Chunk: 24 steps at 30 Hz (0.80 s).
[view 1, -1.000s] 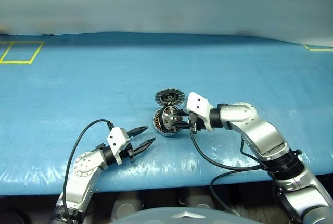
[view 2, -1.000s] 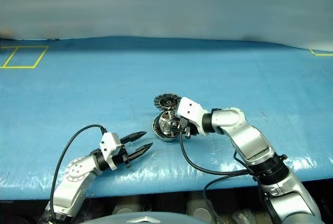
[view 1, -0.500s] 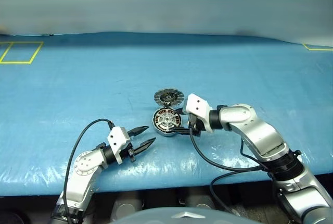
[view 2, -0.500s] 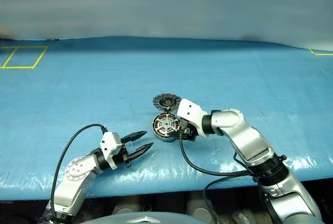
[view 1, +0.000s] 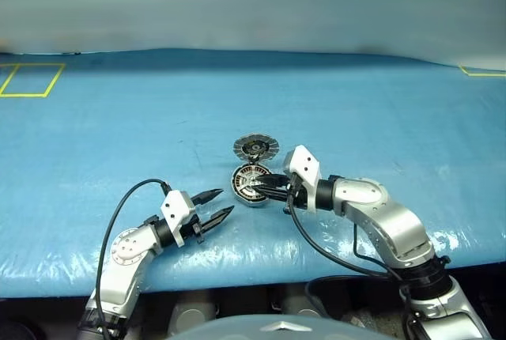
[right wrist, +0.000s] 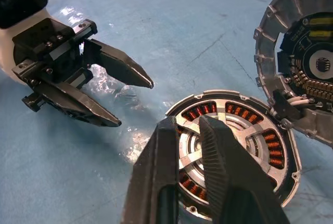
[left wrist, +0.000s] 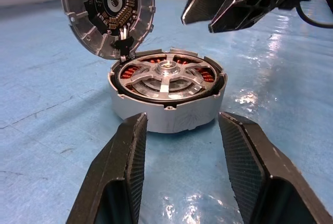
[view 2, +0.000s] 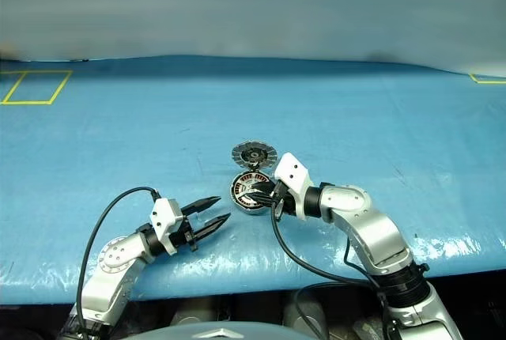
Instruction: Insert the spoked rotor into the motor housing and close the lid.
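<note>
Right gripper (right wrist: 195, 130): fingers slightly parted, nothing between them; tips sit over the rotor in the motor housing (right wrist: 237, 151). Whether they touch it cannot be told. The forearm runs back low over the desk (view 1: 356, 103), tilted slightly downward, pointing toward the robot's left.

Left gripper (view 1: 213, 204): fingers parted about halfway, empty, level just above the desk, aimed forward and to the right at the housing, a short gap away. Its arm bends back to the desk's near edge, a black cable (view 1: 126, 205) looping over it.

Spoked rotor (left wrist: 165, 75): seated flat inside the housing, silver spokes across the copper-brown windings, roughly flush with the rim.

Lid (left wrist: 106, 10): open, standing tilted at the far side of the housing, joined to it at its lower edge, inner face turned toward the left gripper.

Left wrist view: shows the housing's grey side wall, the rotor's hub, and the right gripper's slightly parted tips hanging above the housing, clear of the rotor's centre.

Right wrist view: shows the windings from above between the spokes, and the left gripper with its white body, apart from the housing.

Head views: show both arms converging on the housing at mid-desk, and yellow tape marks (view 1: 32, 79) at the far left corner.
</note>
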{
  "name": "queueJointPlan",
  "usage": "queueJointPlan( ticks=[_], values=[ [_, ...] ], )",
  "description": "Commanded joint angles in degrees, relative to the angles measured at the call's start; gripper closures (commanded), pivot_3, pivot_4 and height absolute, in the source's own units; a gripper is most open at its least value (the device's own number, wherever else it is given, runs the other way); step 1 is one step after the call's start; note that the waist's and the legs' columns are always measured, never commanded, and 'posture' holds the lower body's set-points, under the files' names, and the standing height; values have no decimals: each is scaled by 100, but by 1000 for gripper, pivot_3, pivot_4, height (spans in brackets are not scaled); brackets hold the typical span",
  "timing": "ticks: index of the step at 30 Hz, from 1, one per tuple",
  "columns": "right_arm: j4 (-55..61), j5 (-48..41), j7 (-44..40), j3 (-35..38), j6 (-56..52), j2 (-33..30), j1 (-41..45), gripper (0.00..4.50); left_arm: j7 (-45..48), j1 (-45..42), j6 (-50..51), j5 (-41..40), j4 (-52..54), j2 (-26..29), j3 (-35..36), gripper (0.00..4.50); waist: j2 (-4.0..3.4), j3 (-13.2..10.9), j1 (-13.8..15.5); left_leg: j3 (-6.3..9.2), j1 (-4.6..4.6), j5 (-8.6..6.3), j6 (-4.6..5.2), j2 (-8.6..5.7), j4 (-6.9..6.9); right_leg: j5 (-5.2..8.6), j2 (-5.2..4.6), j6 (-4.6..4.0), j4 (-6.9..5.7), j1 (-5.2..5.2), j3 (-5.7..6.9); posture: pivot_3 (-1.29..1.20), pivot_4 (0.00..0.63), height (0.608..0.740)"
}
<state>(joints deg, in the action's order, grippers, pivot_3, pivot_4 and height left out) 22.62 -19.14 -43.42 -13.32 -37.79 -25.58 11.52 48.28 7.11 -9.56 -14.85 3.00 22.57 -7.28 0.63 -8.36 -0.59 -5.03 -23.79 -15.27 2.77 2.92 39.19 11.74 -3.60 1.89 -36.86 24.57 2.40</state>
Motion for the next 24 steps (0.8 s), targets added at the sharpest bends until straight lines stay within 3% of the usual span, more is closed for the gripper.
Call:
queueJointPlan(
  ticks=[1,15,24],
  values=[
    [88,-19,439,111,113,332,-142,4131,24,-110,-86,-70,-36,-10,72,2183,0,0,1,1,1,0,0,0,1,0,1,0,-1,-1,1,0,150,740],
    [-248,42,1122,170,465,1015,-594,4131,29,-541,188,-461,68,-44,261,2183,0,0,-2,1,0,1,-1,1,-4,0,6,0,0,-1,-1,0,150,740],
    [220,-145,962,117,455,919,-946,4131,72,-1794,779,-841,-337,114,771,2183,2,1,6,5,1,6,-6,0,2,8,10,26,-2,-7,-1,0,150,740]
  ],
)
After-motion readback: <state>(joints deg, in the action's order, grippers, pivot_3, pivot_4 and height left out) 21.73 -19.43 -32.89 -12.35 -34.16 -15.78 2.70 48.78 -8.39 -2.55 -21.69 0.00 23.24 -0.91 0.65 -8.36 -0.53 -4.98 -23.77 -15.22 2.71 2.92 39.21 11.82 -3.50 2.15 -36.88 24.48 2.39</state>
